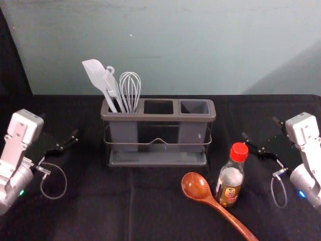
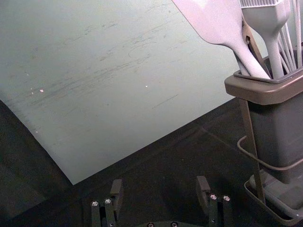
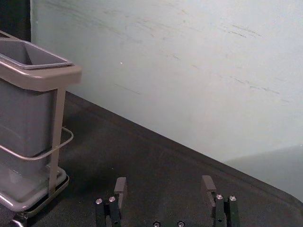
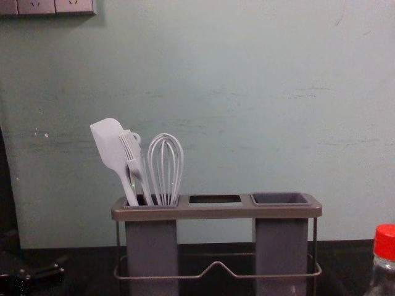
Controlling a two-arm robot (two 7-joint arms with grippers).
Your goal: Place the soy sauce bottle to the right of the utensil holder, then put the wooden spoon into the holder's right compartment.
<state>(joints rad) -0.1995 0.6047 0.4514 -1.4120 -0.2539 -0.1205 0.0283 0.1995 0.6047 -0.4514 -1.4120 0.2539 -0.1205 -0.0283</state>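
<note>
Across the black tabletop (image 1: 95, 201), left claw (image 1: 67, 140) and right claw (image 1: 260, 128) gape wide either side of the holder (image 1: 158, 119), the bottle (image 1: 231, 182) upright front-right, the spoon (image 1: 196, 187) beside it, handle end cropped in head view.

Bottle (image 1: 230, 183) crowds spoon (image 1: 196, 186), possibly touching.

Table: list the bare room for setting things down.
Free: the cloth before the holder, between the left claw and the spoon; a narrower patch between the holder's right end and the right claw, behind the bottle. Crowded: spoon beside bottle; the holder's left compartment, holding white utensils.
</note>
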